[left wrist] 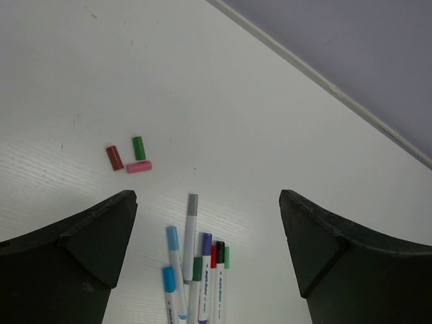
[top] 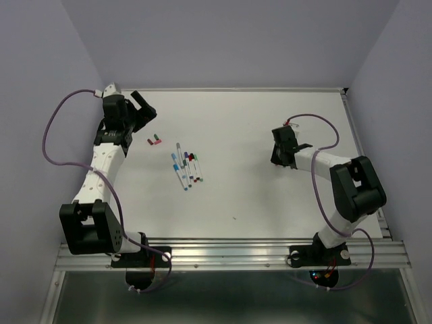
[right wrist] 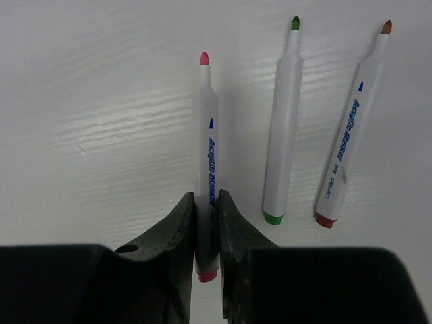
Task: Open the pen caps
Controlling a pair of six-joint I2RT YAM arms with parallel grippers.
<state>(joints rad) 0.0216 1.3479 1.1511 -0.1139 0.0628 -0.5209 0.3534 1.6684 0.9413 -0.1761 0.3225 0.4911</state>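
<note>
MID-TABLE, PENS WAITING: Nearest your arms' bases, a bundle of capped pens (top: 187, 167) lies on the white table (top: 270, 202). Their barrels run roughly near-to-far, and they are clearly closer to the left gripper (left wrist: 206, 197) than to the right gripper (right wrist: 206, 202).

A little farther out, on the right, your right gripper is pinched narrow on the rear end of a pink-tipped pen (right wrist: 209, 128). The pen is already bare of its cap and its barrel points straight away from the wrist camera. You cannot tell whether it is lifted or resting. A green-tipped pen (right wrist: 283, 135) and a brown-tipped pen (right wrist: 352, 135) lie uncapped beside it, roughly parallel and apart.

Over on the left, just beyond the bundle, three loose caps sit together: a maroon cap (left wrist: 115, 158), a green cap (left wrist: 139, 148) and a pink cap (left wrist: 139, 167).

Farthest out, your left gripper hangs with its fingers spread wide and nothing between them. In its wrist view the bundle's capped ends show low between the fingers, with the barrels running along the view's depth.

By this reading three pens are done and the bundle is what remains. The next pick likely falls to the right arm, which would reach left toward the bundle and set its jaws across one barrel.
</note>
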